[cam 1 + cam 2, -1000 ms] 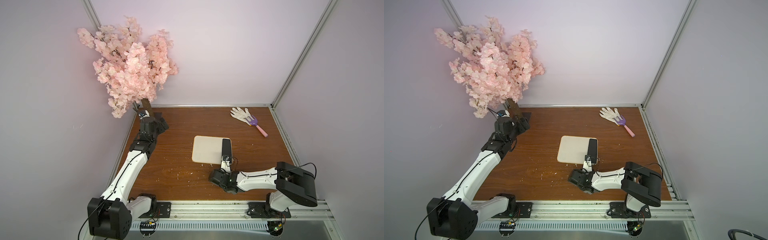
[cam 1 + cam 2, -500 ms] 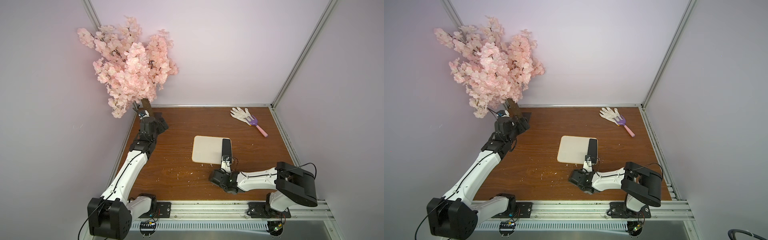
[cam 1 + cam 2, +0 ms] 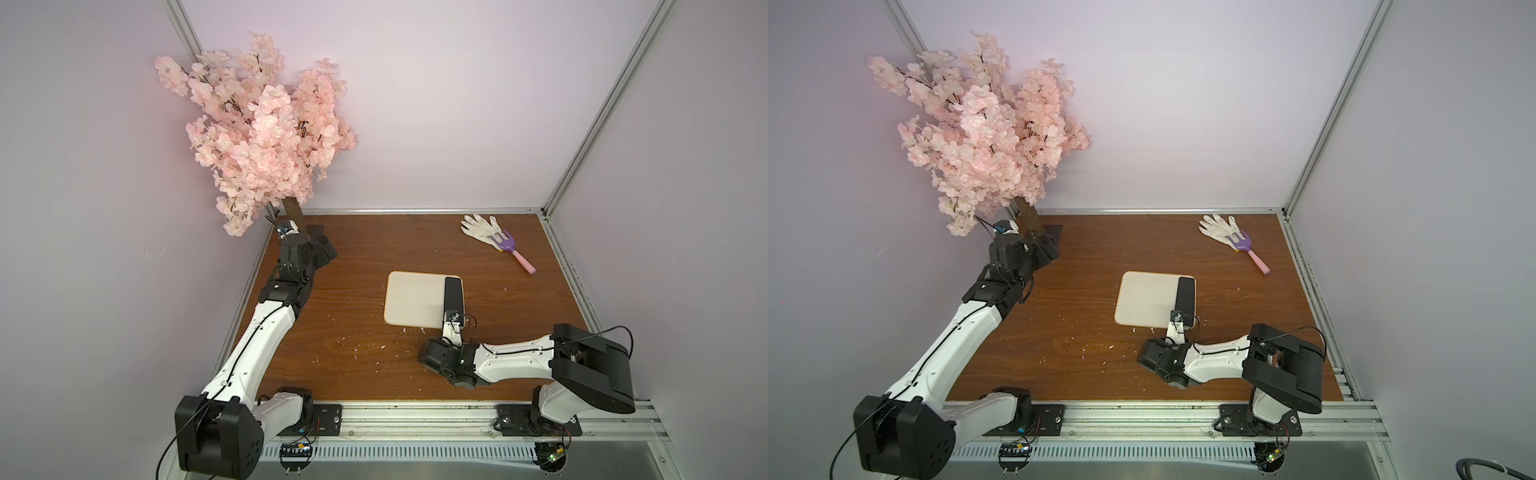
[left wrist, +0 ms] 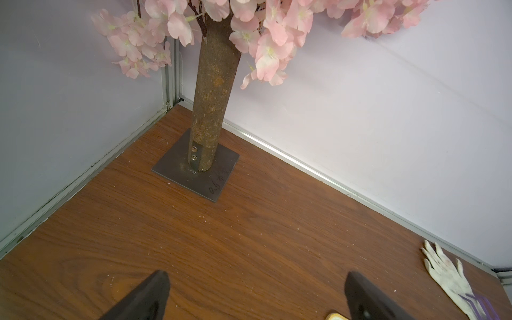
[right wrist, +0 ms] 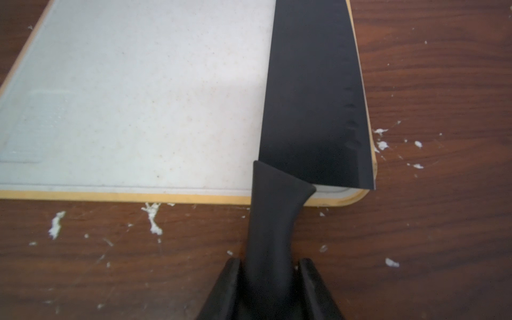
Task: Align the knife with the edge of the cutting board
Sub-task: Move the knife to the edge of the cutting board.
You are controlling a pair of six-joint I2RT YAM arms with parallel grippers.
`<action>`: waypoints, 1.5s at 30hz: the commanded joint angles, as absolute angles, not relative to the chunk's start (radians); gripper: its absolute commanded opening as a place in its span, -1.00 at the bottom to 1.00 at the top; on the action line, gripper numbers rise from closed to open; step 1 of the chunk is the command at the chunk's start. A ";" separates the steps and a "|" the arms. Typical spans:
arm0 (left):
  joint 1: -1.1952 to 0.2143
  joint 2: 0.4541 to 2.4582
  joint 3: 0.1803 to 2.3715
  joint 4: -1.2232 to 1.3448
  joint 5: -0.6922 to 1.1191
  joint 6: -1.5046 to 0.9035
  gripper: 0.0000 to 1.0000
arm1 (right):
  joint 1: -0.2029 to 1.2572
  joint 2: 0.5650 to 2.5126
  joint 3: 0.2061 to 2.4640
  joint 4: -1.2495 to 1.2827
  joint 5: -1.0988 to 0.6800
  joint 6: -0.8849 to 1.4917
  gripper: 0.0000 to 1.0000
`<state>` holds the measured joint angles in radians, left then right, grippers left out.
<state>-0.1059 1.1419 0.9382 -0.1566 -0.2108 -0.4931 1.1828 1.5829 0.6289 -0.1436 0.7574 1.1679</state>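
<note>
Clamping the knife (image 5: 313, 97) by the tail end of its handle, the R gripper (image 5: 270, 264) sits low over the bench (image 3: 353, 353), one fingertip pressed on each side of the handle. The blade lies flat on the cutting board (image 5: 138, 97) just ahead of that gripper. It runs approx parallel to the board's side edge, w/ only a thin strip of tan rim showing outside it. The handle overhangs the board's near edge, back toward the gripper. White crumbs dot the bench on both sides of the gripper. The L gripper (image 4: 256, 291) is well apart from the board, jaws spread wide w/ nothing between them, and the blossom tree's trunk (image 4: 213, 97) stands ahead of it. A white glove (image 3: 480, 226) and a purple fork (image 3: 509, 247) lie far beyond the R gripper, touching each other.
</note>
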 commanded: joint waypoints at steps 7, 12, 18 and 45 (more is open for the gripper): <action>-0.097 1.144 0.932 -0.177 -0.222 -0.483 1.00 | 1.167 1.563 0.614 -0.156 0.810 1.178 -0.64; -0.097 1.143 0.931 -0.178 -0.223 -0.483 1.00 | 1.167 1.564 0.616 -0.156 0.821 1.173 -0.68; -0.097 1.144 0.932 -0.178 -0.221 -0.484 1.00 | 1.166 1.575 0.644 -0.187 0.838 1.156 -0.76; -0.097 1.146 0.932 -0.176 -0.222 -0.484 1.00 | 1.170 1.592 0.658 -0.144 0.835 1.108 -0.81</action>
<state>-0.1059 1.1419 0.9382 -0.1570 -0.2108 -0.4927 1.1706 1.5887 0.6415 -0.1722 0.7872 1.1351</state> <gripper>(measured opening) 0.999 0.354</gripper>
